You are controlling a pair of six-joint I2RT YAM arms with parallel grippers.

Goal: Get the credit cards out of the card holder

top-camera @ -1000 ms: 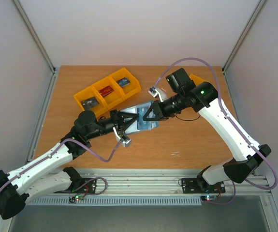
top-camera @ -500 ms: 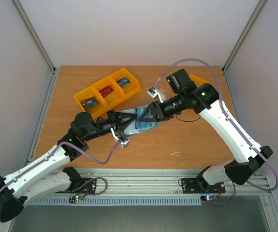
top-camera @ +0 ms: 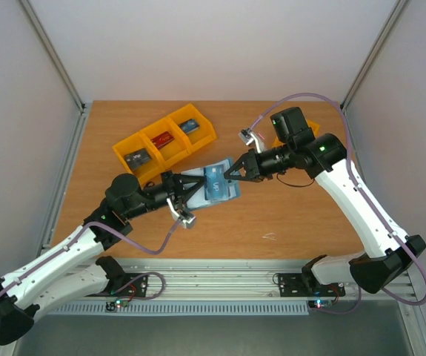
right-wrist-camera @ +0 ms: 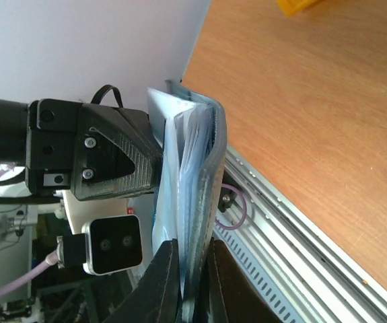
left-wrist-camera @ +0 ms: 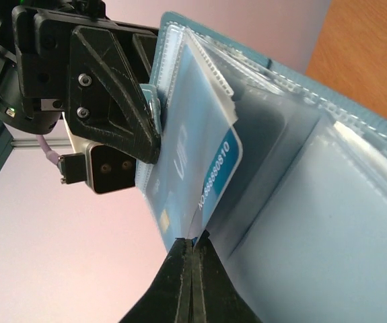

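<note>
The blue-teal card holder [top-camera: 226,190] hangs open above the table between my two grippers. In the left wrist view its clear pockets [left-wrist-camera: 328,222] face the camera, and a blue credit card [left-wrist-camera: 193,161] sticks partway out of one. My left gripper [left-wrist-camera: 192,245] is shut on that card's lower corner. My right gripper [right-wrist-camera: 194,252] is shut on the opposite edge of the card holder [right-wrist-camera: 203,155], seen edge-on there. From above, the left gripper [top-camera: 197,184] and right gripper [top-camera: 228,174] face each other across the holder. No other card inside it shows.
A three-part orange bin [top-camera: 147,135] stands at the back left, holding a dark grey card [top-camera: 136,157], a red card [top-camera: 163,139] and a blue card [top-camera: 191,126]. Another orange bin [top-camera: 310,124] peeks out behind the right arm. A metal rail [top-camera: 220,267] runs along the near table edge.
My right gripper shifted slightly to the right, still shut on the holder's edge. The left arm drew back slightly to the left, and the holder now lies spread wider between them.
</note>
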